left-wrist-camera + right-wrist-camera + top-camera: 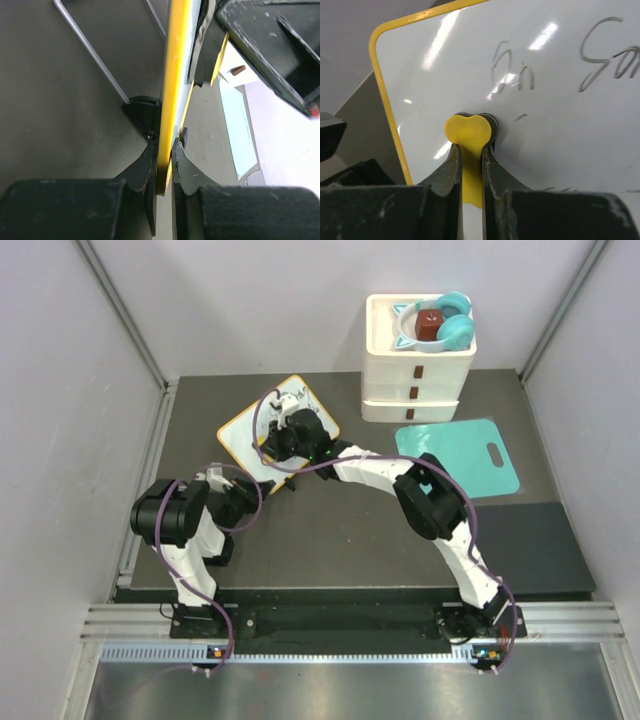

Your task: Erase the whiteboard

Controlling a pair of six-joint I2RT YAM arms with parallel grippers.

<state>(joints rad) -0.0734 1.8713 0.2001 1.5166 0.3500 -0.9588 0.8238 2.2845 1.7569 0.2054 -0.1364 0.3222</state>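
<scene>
The whiteboard (243,440) sits left of centre in the upper half of the top view, and it looks propped at a tilt rather than lying flat. My left pincer (165,150) is closed on its yellow frame, pinching only the thin edge at the lower centre of the left wrist view. My right pincer (471,150) is clamped on a yellow eraser (468,131), whose dark pad rests against the white face in the middle of the right wrist view. Black handwriting (512,75) lies unwiped toward the upper right of that frame.

I think the weak point is my left grip. With so narrow a hold, a hard sideways stroke could twist the board or slide it out. Pressing too firmly could also make the eraser pivot between my right fingers, so the pad lifts and leaves streaks. My two wrists are close together, and a long sweep toward the lower left could knock them.
</scene>
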